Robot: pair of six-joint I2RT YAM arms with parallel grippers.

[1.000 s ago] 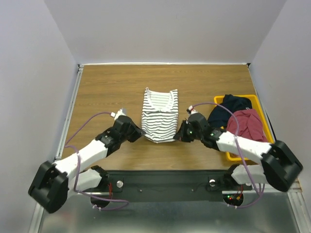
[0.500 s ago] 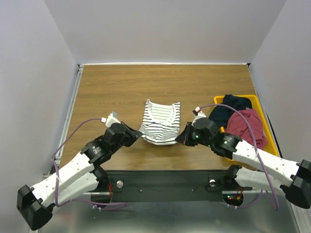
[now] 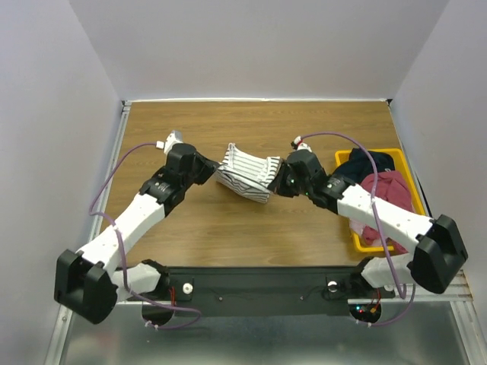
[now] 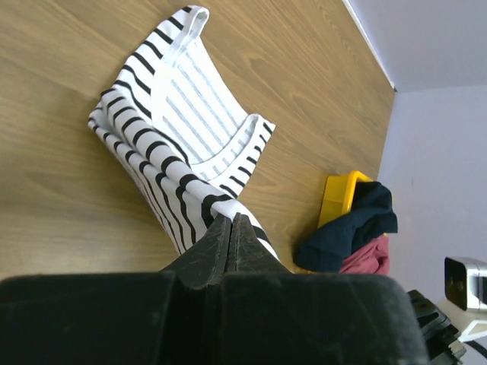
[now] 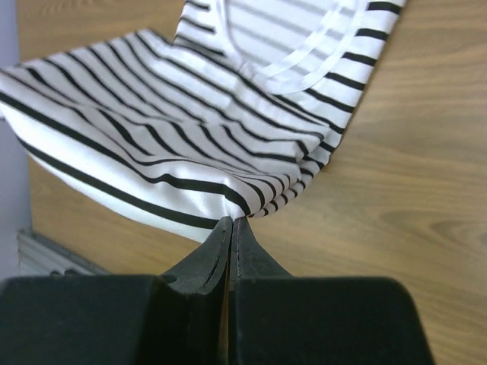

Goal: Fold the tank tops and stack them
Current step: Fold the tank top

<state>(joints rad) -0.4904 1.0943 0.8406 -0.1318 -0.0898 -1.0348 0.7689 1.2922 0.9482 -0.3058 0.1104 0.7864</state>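
- Left gripper (image 4: 232, 220) and right gripper (image 5: 230, 222), each pinched shut on a hem corner of the striped tank top (image 3: 247, 173);
- In the past second both arms have swung the hem up and away from their bases; it now hangs mid-table above the wooden table (image 3: 228, 236), the neckline end lying flat;
- The fold looks half made;
- The red tank top (image 3: 384, 190) waits in the yellow bin (image 3: 364, 245), right.

Tank top (image 3: 245, 175) left of tray (image 3: 365, 245); second top (image 3: 386, 190) inside.
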